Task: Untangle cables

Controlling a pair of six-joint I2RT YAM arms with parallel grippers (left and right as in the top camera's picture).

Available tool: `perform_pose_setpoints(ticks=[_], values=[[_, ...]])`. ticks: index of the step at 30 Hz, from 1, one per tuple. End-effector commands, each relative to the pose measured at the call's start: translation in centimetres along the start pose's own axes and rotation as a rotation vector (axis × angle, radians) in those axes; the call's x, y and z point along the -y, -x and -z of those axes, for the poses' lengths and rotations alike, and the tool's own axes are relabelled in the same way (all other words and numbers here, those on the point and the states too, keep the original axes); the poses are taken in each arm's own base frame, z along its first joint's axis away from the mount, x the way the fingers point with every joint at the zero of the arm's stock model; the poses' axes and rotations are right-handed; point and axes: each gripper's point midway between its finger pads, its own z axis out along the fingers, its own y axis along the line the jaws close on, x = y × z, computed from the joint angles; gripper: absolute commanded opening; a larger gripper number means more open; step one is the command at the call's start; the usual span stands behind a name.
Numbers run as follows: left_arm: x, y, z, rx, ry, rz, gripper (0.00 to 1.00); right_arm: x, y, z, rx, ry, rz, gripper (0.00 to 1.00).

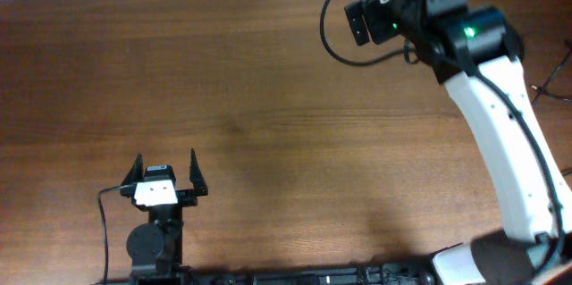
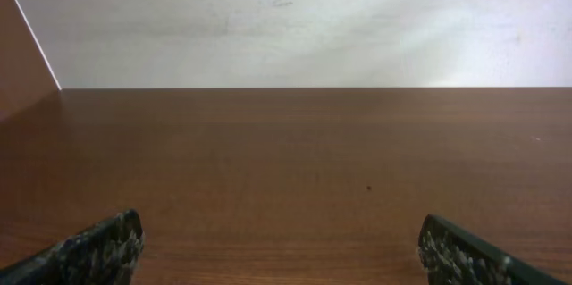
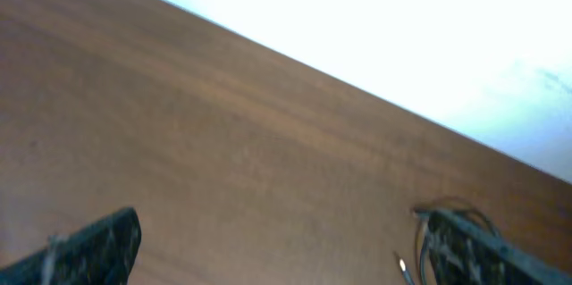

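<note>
Only a small part of the cables shows, in the right wrist view: thin dark loops on the wood just behind my right finger, and a small white-tipped plug beside it. My right gripper is open, with bare table between its fingers. Overhead, the right arm reaches to the far right of the table, its fingertips just inside the top edge. My left gripper rests near the front left, open and empty. The left wrist view shows that gripper over bare wood.
The brown wooden table ends at a pale wall along its far edge. A thin dark cord lies at the table's right edge; whether it is one of the cables I cannot tell. The arm bases stand along the front edge.
</note>
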Motion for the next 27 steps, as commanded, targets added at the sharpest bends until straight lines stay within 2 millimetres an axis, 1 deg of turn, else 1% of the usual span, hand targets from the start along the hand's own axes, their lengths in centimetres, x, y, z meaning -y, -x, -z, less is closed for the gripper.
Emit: perform_pose_setpoints(ticks=[1,3,4,6,8,11,16,20,21,25,27], values=[[0.2,-0.1,0.0,-0.001,-0.014,-0.015,0.99,-1.2,-1.7,0.6,0.060,0.033,-0.003,0.99],[0.2,-0.1,0.0,-0.001,-0.014,-0.015,0.99,-1.5,-2.8,0.3,0.100,0.030,-0.004,0.99],[0.2,-0.1,0.0,-0.001,-0.014,-0.015,0.99,-1.7,-3.9,0.0,0.146,0.019,-0.007,0.99],[0.2,-0.1,0.0,-0.001,-0.014,-0.015,0.99,-2.2,-5.2,-0.3,0.210,0.017,-0.009,0.99],[0.2,-0.1,0.0,-0.001,-0.014,-0.015,0.99,-2.8,-6.4,-0.3,0.269,0.023,-0.010,0.99],[0.2,-0.1,0.0,-0.001,-0.014,-0.015,0.99,-3.3,-8.4,-0.2,0.363,0.021,-0.059,0.99],[0.2,-0.1,0.0,-0.001,-0.014,-0.015,0.99,-3.9,-11.7,0.9,0.551,-0.004,-0.099,0.99],[0.2,-0.1,0.0,-0.001,-0.014,-0.015,0.99,-4.2,-14.5,2.1,0.642,-0.019,-0.128,0.99],[0.2,-0.1,0.0,-0.001,-0.014,-0.015,0.99,-4.2,-15.0,2.3,0.653,-0.028,-0.131,0.99],[0.2,-0.1,0.0,-0.001,-0.014,-0.015,0.99,-3.9,-18.1,3.2,0.675,-0.068,-0.169,0.99],[0.2,-0.1,0.0,-0.001,-0.014,-0.015,0.99,-4.0,-19.2,3.4,0.680,-0.076,-0.172,0.99]])
